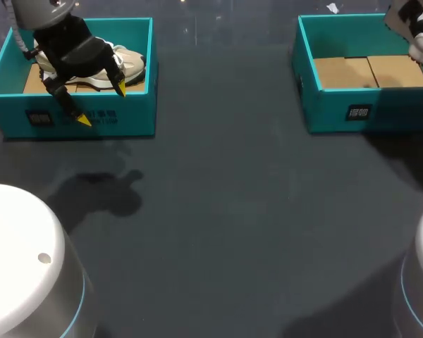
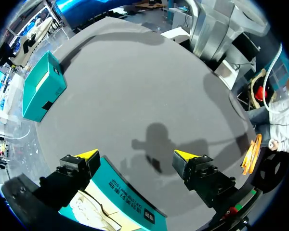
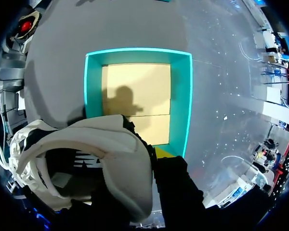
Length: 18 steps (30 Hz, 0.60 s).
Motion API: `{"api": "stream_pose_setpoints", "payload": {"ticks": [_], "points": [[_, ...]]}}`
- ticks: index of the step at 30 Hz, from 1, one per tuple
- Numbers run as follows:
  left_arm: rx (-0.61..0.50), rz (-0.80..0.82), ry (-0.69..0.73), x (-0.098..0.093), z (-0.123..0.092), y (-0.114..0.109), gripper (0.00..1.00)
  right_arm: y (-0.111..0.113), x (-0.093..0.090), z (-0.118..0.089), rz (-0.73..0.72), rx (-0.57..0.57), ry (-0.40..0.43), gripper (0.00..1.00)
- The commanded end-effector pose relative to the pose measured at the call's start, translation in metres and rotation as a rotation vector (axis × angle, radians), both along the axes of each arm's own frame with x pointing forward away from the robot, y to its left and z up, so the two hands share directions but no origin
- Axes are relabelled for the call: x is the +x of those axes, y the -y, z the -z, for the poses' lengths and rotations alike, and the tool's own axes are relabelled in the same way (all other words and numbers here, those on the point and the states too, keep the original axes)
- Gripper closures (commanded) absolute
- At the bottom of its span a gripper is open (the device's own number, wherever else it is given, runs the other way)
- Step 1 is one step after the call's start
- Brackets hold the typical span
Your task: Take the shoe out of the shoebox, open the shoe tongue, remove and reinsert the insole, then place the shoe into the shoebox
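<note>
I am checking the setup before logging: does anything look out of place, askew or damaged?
Nothing stands out. The right shoebox is empty; a white shoe is held above it in the right gripper. The other shoe lies in the left shoebox, beneath the open left gripper.

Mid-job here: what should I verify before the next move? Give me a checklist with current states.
1. Grip of right gripper on held shoe: ok.
2. Position of held shoe over right shoebox: ok.
3. Inside of right shoebox empty: ok, bare cardboard floor.
4. State of left gripper: open, ok.
5. Clearance of left gripper from left shoebox front wall: ok.
6. The other shoe lies in left shoebox: ok.
</note>
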<state>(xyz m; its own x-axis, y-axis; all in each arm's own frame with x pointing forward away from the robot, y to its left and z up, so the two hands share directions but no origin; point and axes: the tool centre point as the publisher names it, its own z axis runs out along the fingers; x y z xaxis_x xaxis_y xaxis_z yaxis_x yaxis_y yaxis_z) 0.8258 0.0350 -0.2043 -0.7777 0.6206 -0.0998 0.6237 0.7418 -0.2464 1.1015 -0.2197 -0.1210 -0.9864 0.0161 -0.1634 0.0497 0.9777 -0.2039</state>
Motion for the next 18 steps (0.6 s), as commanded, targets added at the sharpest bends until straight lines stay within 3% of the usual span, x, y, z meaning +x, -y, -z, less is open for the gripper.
{"api": "stream_pose_setpoints", "payload": {"ticks": [1, 8, 10, 14, 18], "points": [[0.003, 0.000, 0.000, 0.000, 0.000, -0.001, 0.00, 0.037, 0.011, 0.008, 0.023, 0.069, 0.050, 1.00], [0.003, 0.000, 0.000, 0.000, 0.000, -0.001, 0.00, 0.062, 0.018, 0.013, 0.113, 0.077, 0.067, 1.00], [0.003, 0.000, 0.000, 0.000, 0.000, -0.001, 0.00, 0.069, 0.014, 0.015, 0.232, 0.092, 0.062, 1.00], [0.003, 0.000, 0.000, 0.000, 0.000, -0.001, 0.00, 0.080, -0.006, 0.017, 0.613, 0.138, 0.049, 1.00], [0.003, 0.000, 0.000, 0.000, 0.000, -0.001, 0.00, 0.087, -0.028, 0.024, 0.862, 0.187, 0.041, 1.00]]}}
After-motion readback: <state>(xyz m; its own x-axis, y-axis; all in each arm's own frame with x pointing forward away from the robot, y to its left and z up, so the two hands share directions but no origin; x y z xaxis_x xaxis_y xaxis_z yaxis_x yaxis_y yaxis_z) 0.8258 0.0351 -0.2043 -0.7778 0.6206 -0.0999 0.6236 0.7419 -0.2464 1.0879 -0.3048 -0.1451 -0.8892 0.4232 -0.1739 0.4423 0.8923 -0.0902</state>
